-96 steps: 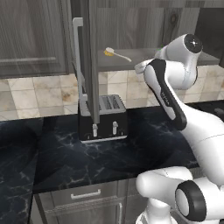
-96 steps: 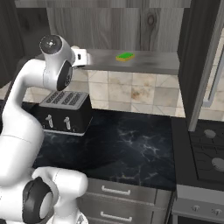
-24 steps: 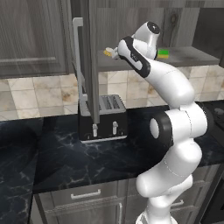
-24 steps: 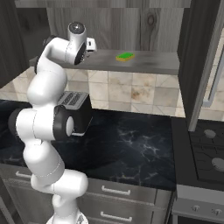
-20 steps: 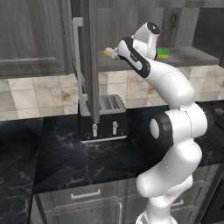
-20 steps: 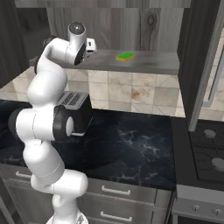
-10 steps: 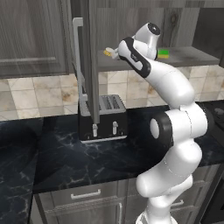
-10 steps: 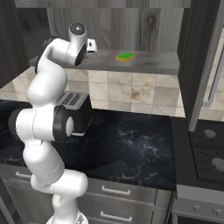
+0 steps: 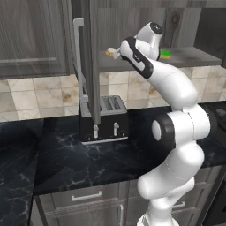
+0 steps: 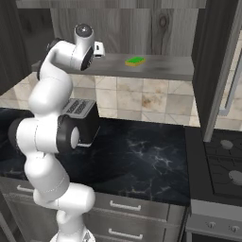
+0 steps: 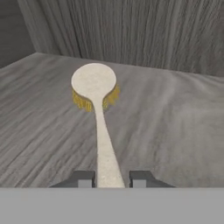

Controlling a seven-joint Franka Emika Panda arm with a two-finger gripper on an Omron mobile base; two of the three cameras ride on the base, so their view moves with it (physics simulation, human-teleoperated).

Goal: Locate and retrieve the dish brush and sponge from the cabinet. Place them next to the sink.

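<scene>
Yellow bristles peek out from under the brush (image 11: 97,109) head, and we can see why it lies so well for us: flat on the cabinet shelf (image 9: 198,55), bristles down, the slim white handle running straight back toward us. Our hand (image 11: 108,178) sits partway along that handle, one dark fingertip on each side of it. The gap between them looks barely wider than the handle, so we judge the hand nearly closed around the brush; whether the fingertips are pressing on it we cannot quite tell. Coming in along the handle rather than from above makes sense, since the shelf leaves little room overhead.

From the left base view, we spot the arm reaching up past the open cabinet door (image 9: 90,66), which stands edge-on with its long silver bar handle (image 9: 79,57), directly above the toaster (image 9: 103,119) on the dark marble worktop (image 9: 62,163). The door swung wide is what lets the arm reach the shelf at all. The sponge (image 10: 135,61), green on top, lies flat further along the same shelf, well apart from the brush, waiting its turn. By our reckoning, the brush has yet to leave the shelf, and the trip to the sink lies ahead.
</scene>
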